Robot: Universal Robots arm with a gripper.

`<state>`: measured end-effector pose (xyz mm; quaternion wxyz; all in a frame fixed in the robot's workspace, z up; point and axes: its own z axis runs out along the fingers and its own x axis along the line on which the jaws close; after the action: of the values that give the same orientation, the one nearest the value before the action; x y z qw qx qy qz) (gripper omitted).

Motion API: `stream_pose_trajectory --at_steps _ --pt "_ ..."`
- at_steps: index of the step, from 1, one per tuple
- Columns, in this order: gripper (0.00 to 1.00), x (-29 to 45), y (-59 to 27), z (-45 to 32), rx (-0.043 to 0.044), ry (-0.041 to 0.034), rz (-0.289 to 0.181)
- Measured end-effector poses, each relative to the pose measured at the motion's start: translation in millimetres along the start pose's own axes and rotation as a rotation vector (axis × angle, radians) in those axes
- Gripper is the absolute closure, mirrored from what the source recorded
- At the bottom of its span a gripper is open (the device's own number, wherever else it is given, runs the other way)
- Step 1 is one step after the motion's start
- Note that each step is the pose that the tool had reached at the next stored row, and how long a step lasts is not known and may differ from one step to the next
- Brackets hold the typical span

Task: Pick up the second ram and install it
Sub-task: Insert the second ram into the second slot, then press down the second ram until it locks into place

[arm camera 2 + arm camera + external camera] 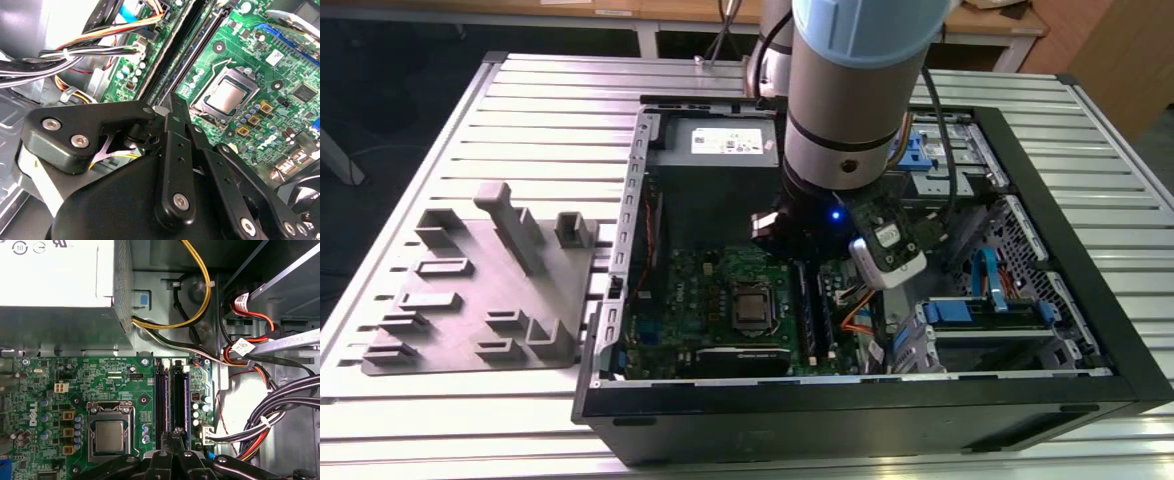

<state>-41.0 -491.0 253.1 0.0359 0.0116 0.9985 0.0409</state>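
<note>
Gripper: [176, 440] down inside the open computer case [1067, 250], right over the memory slots on the green motherboard [100, 385], fingers pinched narrow
Ram: second ram [178, 400] looks like it's standing in the slot beside the first stick [161, 400], fingertips at its top edge
Tray: grey holder tray [480, 290] sits on the table at the exterior view's left

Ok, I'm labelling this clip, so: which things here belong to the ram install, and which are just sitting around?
Part of the job: gripper, down over the memory slots; motherboard; grey holder tray on the table.
Just there: power supply; cable bundles; processor socket; blue drive brackets.
</note>
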Motion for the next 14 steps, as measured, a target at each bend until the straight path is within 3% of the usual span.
stream_pose_trajectory --at_steps 14 --pt "0.93 -0.2 0.2 -2.1 -0.0019 0.0 0.0"
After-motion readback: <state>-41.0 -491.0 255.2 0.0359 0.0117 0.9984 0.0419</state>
